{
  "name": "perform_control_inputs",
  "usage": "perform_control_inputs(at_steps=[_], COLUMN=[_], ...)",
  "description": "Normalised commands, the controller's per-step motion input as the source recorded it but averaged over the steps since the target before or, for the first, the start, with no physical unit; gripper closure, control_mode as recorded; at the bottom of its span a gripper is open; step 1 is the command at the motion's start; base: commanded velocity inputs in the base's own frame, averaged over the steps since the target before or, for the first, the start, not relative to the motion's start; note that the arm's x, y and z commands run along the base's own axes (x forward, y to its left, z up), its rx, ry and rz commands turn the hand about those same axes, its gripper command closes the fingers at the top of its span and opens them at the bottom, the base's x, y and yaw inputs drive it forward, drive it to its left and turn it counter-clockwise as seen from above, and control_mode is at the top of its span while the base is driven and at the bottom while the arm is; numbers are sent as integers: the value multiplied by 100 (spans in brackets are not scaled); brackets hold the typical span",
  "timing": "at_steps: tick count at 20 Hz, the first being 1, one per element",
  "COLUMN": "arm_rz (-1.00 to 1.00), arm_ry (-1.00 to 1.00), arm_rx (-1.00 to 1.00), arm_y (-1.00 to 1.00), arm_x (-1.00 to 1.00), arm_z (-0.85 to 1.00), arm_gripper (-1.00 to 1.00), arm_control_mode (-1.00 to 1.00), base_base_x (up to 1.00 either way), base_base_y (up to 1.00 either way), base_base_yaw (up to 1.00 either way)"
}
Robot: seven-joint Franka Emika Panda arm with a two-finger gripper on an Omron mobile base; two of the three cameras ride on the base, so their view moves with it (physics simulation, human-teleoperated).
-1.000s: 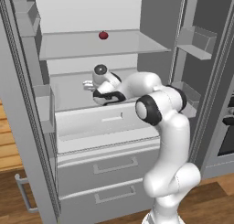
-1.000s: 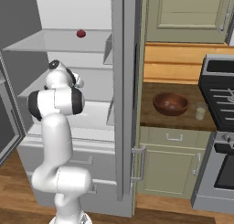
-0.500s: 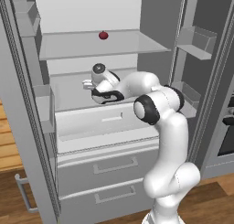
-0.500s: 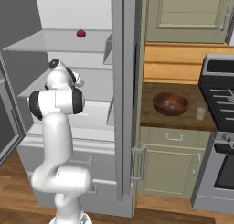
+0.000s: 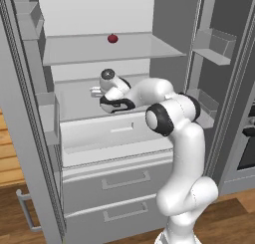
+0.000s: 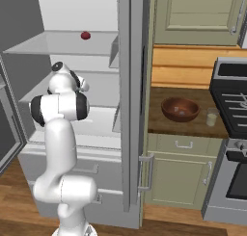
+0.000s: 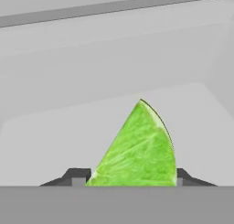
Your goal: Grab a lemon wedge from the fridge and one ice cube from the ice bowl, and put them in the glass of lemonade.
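Lemon wedge point(image 7: 137, 147): bright green, pointed tip up, sitting between the two dark fingertips, close to the hand camera, on a white shelf inside the fridge.
Gripper point(image 7: 132, 178): tips point(image 7: 77, 176) flanking the wedge on both sides, right against its edges; cannot tell whether clamped or merely alongside.
Gripper in left base view point(image 5: 95, 92): reached in over the middle shelf, below the upper glass shelf.
Fridge point(image 5: 119, 49): doors swung open, white shelved interior, two lower drawers shut.
Red fruit point(image 5: 113, 38): small, round, alone on the upper shelf, well above the hand.
Ice bowl point(image 6: 180, 109): reddish-brown, on the wooden counter right of the fridge.
Glass of lemonade point(image 6: 211, 117): just beside the bowl, toward the stove point(image 6: 231, 90).
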Motion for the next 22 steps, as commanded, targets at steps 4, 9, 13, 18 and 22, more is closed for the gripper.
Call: perform_control_inputs(at_steps=[4, 9, 13, 18, 22], arm_rz=[0, 2, 0, 2, 5], arm_ry=[1, -13, -16, -8, 0], arm_rx=[0, 0, 0, 0, 0], arm_y=[0, 0, 0, -1, -3], arm_x=[-46, -87, -96, -100, -100], arm_z=[-2, 6, 21, 31, 58], arm_gripper=[100, 100, 100, 100, 100], arm_control_mode=[-100, -100, -100, -100, -100], base_base_x=[0, 0, 0, 0, 0], base_base_y=[0, 0, 0, 0, 0], base_base_yaw=[0, 0, 0, 0, 0])
